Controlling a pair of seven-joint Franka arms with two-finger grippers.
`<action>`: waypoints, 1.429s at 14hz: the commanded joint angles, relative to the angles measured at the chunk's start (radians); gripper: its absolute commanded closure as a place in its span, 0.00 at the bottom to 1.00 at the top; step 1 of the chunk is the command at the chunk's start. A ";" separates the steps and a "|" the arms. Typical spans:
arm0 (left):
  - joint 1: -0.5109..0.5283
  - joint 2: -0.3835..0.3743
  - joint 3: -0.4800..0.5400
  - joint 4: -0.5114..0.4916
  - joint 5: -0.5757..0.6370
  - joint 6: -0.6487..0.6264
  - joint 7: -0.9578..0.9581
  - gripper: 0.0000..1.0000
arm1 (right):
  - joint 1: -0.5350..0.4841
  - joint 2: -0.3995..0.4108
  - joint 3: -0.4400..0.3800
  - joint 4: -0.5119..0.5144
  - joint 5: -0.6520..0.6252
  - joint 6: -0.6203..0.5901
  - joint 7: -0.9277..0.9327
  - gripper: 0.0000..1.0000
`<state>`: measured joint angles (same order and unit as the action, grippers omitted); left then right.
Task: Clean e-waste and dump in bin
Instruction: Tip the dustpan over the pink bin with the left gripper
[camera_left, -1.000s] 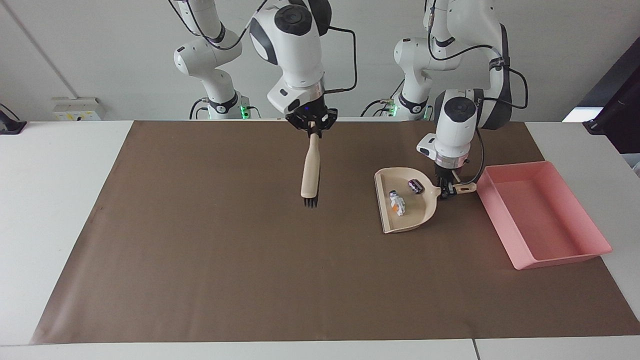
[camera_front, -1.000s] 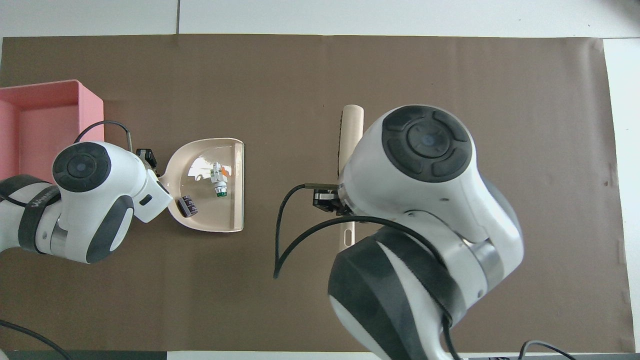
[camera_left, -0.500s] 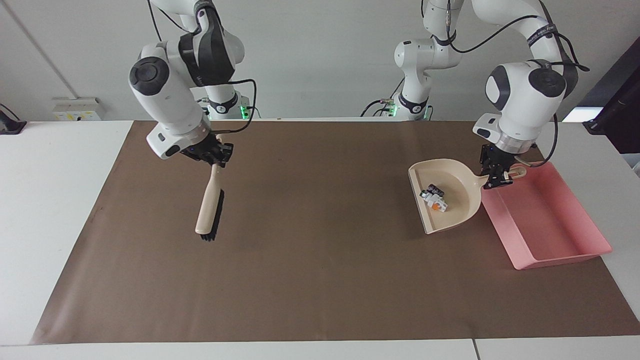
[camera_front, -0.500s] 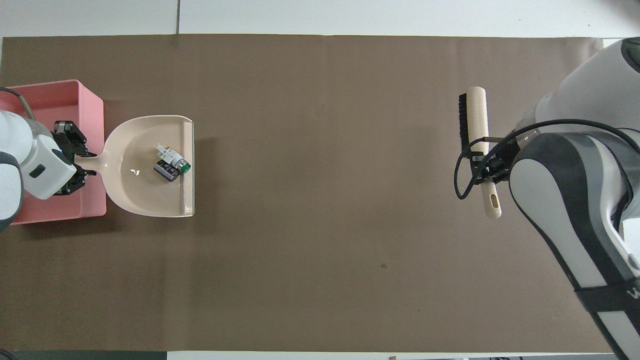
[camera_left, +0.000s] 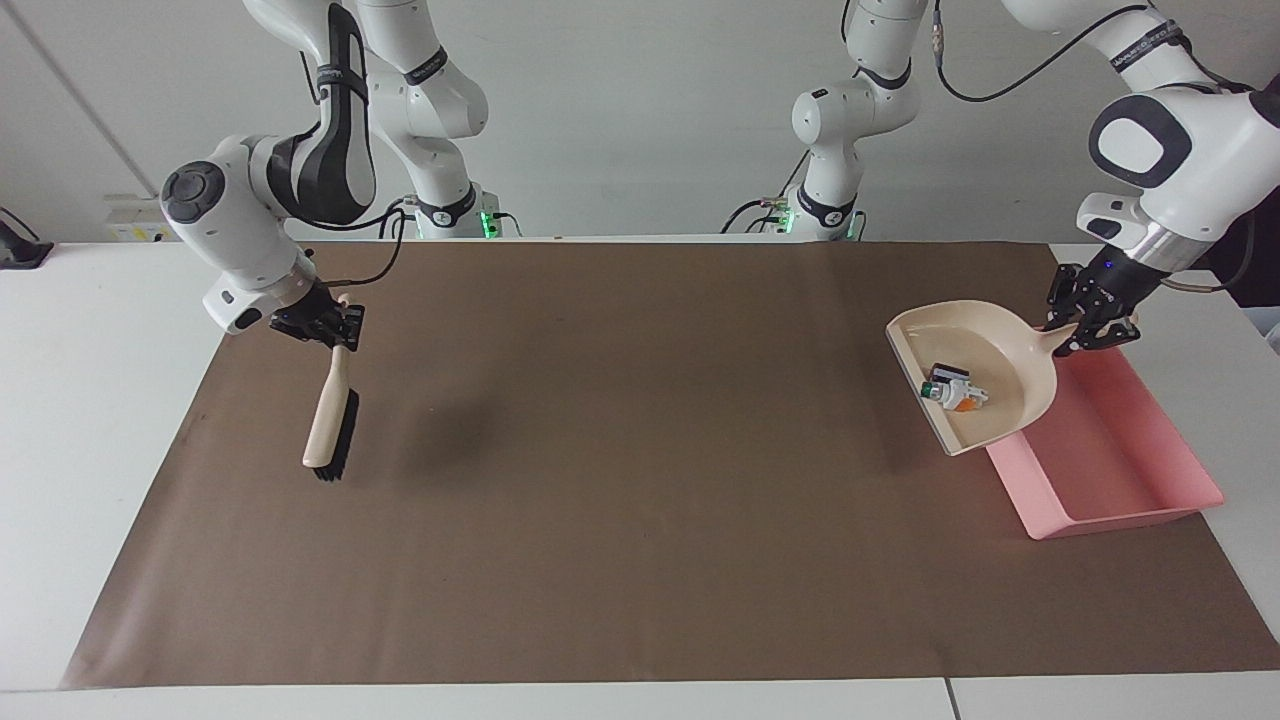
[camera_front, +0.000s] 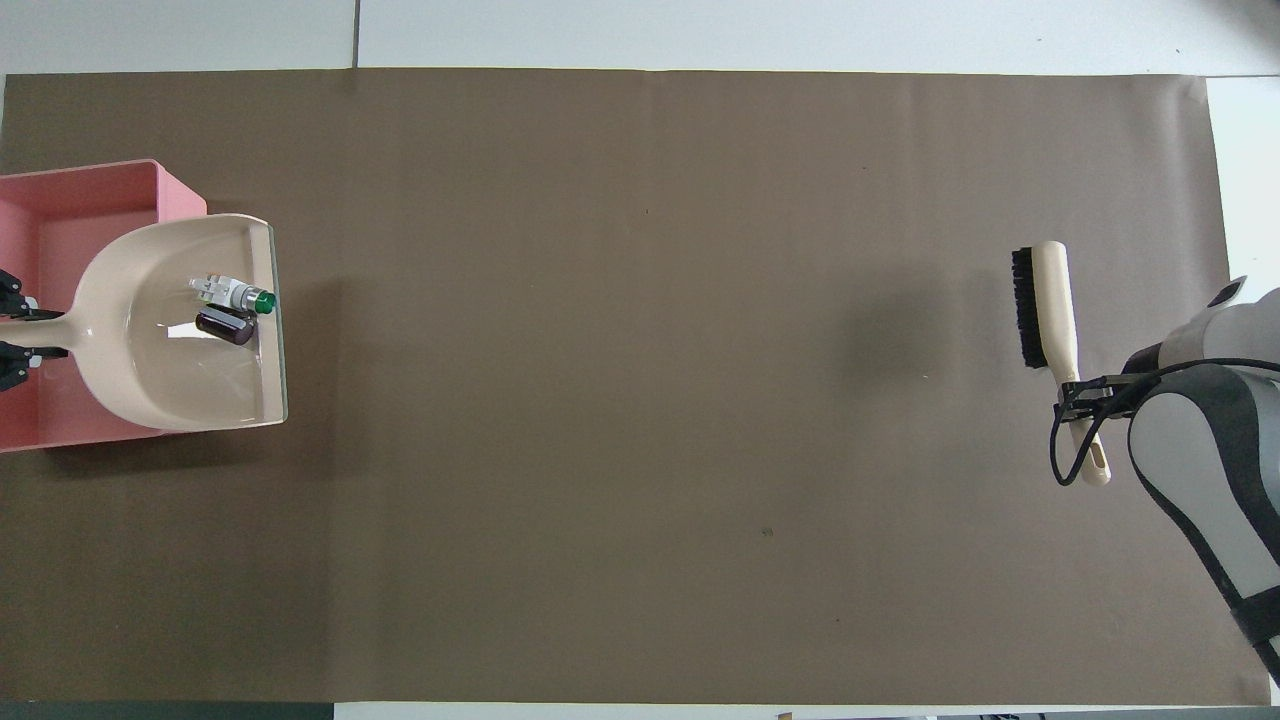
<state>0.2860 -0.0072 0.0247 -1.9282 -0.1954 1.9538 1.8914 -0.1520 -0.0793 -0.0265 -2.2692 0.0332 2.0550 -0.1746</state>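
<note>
One beige dustpan is held by its handle in the closed left gripper, raised over the single pink bin at the left arm's end of the table. Two scraps are seen in it: a white-grey piece with a green spot, and a small black part touching it. One brush is gripped by the right gripper, bristles down over the brown mat.

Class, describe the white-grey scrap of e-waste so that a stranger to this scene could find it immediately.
Start at the pink bin at the left arm's end of the table. The left gripper holds a beige dustpan raised over it, and two scraps lie inside. The white-grey scrap has a bright green spot; the black part beside it has none.
</note>
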 joint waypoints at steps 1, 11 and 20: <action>0.094 0.013 -0.008 0.047 -0.108 -0.067 0.090 1.00 | -0.011 -0.034 0.019 -0.084 -0.013 0.086 -0.008 1.00; 0.360 0.084 -0.005 0.253 -0.219 -0.190 0.244 1.00 | -0.011 -0.042 0.019 -0.139 -0.038 0.140 -0.022 1.00; 0.357 0.219 0.000 0.509 0.020 -0.193 0.307 1.00 | -0.021 -0.030 0.017 -0.139 -0.039 0.143 -0.022 0.97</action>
<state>0.6404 0.1824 0.0269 -1.4762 -0.2233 1.7705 2.1775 -0.1526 -0.0876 -0.0142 -2.3865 0.0110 2.1784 -0.1765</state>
